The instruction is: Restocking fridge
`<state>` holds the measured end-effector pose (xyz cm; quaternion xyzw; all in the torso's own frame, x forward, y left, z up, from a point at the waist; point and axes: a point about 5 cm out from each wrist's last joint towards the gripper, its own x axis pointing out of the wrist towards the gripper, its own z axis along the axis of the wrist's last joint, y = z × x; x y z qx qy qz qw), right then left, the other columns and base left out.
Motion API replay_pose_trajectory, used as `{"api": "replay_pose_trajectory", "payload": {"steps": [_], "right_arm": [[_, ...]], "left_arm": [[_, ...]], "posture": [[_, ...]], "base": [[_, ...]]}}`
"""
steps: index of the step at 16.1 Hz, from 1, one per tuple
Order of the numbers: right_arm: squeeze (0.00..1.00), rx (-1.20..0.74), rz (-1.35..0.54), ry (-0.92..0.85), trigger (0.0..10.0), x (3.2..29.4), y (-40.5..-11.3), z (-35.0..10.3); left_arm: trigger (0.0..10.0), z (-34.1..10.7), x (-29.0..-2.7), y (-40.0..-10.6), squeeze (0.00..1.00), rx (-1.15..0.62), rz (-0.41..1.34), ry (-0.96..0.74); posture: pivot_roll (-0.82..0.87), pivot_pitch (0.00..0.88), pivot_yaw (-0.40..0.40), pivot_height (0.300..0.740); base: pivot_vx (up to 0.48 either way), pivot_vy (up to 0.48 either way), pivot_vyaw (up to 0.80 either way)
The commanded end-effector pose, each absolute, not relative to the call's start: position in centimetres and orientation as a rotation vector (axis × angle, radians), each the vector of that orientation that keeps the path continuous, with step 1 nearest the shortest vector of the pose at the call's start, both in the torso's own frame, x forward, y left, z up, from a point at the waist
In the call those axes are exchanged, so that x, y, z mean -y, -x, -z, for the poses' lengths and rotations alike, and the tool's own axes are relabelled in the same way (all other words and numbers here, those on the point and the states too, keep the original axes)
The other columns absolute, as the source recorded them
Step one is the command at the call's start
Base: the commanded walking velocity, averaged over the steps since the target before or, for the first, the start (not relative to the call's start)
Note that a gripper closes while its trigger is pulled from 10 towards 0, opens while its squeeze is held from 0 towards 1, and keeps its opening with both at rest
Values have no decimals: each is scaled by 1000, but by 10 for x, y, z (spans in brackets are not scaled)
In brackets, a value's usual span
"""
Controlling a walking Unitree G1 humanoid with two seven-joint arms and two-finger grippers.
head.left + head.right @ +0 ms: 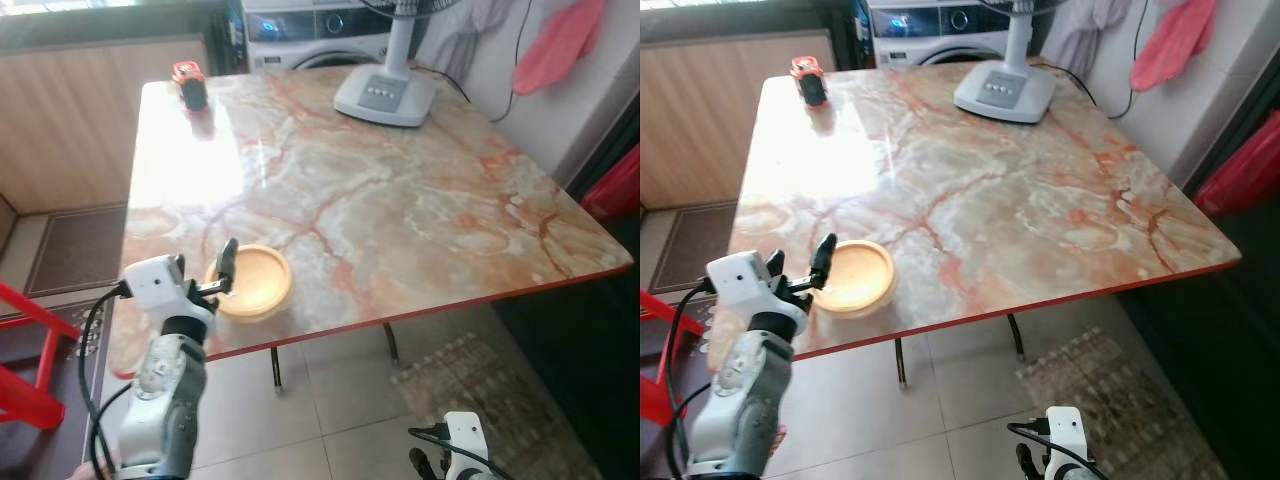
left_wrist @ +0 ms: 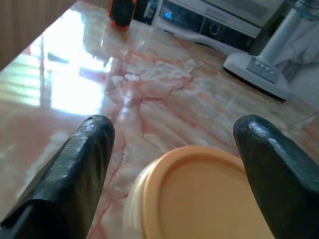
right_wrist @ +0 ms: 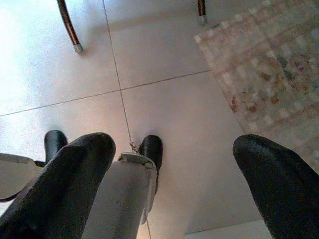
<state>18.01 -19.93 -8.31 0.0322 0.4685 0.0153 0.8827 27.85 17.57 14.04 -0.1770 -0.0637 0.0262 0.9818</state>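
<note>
A round container with a yellow-orange lid (image 1: 255, 282) sits near the front left edge of the marble table (image 1: 400, 210). My left gripper (image 1: 222, 276) is raised to table height at the container's left side, open, with one black finger (image 2: 75, 169) on either side of the lid (image 2: 199, 199) in the left wrist view. Its fingers stand apart from the container. My right arm (image 1: 460, 440) hangs low below the table; its gripper (image 3: 174, 184) is open over the tiled floor.
A white fan base (image 1: 385, 92) stands at the table's far side, with a small red and black object (image 1: 190, 85) at the far left corner. A washing machine (image 1: 320, 30) is behind. A red stool (image 1: 25, 350) stands at left, a patterned mat (image 1: 500, 400) lies under the table.
</note>
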Motion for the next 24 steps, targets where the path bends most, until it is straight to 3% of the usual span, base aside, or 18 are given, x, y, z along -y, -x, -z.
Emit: {"api": "replay_pose_trajectory", "payload": {"steps": [1, 4, 5, 6, 11, 14, 24], "right_arm": [[0, -995, -20, -76, 10000, 201, -175, 85], [0, -997, -20, -75, 10000, 201, -175, 85], [0, -996, -17, -76, 10000, 201, -175, 85], [0, -996, -16, -76, 10000, 201, -175, 85], [0, -995, -18, -73, 10000, 202, -174, 86], [0, -995, -19, -69, 10000, 202, -174, 86], [0, -990, -13, -58, 10000, 204, -176, 85]], "left_arm": [[10000, -138, -181, -282, 1000, 100, -60, 388], [10000, -136, -181, -285, 1000, 56, 0, 421], [10000, -134, -186, -284, 176, 49, -16, 443], [10000, -132, -189, -282, 0, 42, -29, 458], [10000, -121, -194, -282, 0, -4, -37, 589], [10000, -115, -191, -284, 0, -41, -17, 580], [10000, -118, -163, -292, 0, -45, 119, 661]], "posture": [[-95, 101, -39, 740], [-99, 98, -40, 740], [-99, 96, -39, 740], [-99, 95, -39, 740], [-101, 85, -42, 740], [-106, 88, -44, 740], [-116, 100, -54, 740]], "base": [[0, 0, 0], [0, 0, 0], [0, 0, 0], [0, 0, 0], [0, 0, 0], [0, 0, 0], [0, 0, 0]]}}
